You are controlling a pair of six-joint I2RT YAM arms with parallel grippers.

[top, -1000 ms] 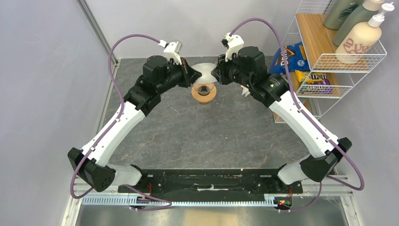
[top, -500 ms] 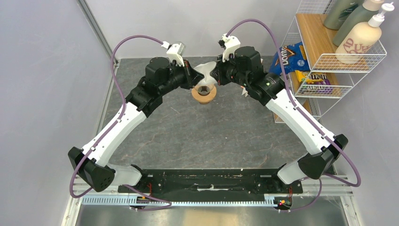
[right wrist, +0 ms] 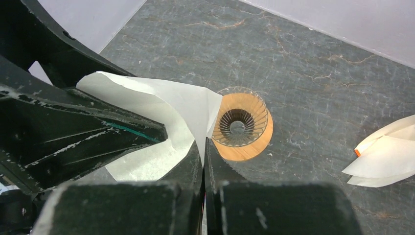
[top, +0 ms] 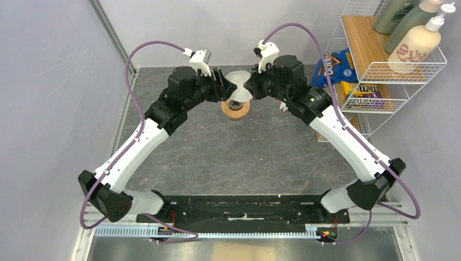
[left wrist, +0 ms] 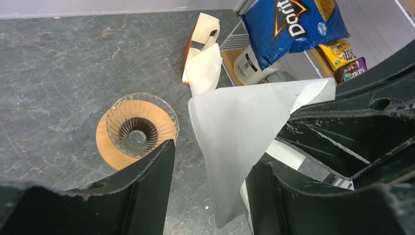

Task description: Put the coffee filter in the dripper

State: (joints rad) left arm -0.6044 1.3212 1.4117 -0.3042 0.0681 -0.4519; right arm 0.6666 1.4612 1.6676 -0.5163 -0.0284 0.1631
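The coffee filter [top: 237,83], a thin white paper cone, hangs in the air just above and behind the dripper [top: 236,107]. The dripper is a clear ribbed glass funnel [right wrist: 242,122] on an orange-tan wooden ring, standing on the grey table. My right gripper [right wrist: 204,143] is shut on one edge of the filter [right wrist: 161,105]. My left gripper [left wrist: 211,154] is open. The filter [left wrist: 244,122] dangles between its fingers, close to the right-hand one, with no pinch on it. In the left wrist view the dripper [left wrist: 139,129] sits below and left of the filter.
Spare white filters in an orange-edged packet [top: 283,106] lie on the table right of the dripper. A blue Doritos bag [top: 330,65] leans by the wire shelf [top: 380,68], which holds bottles and candy bags. The two grippers are very close together over the dripper.
The right gripper has shut on the filter's edge. The left gripper, which was shut on the filter, has opened and let it go. The filter now stands more upright.
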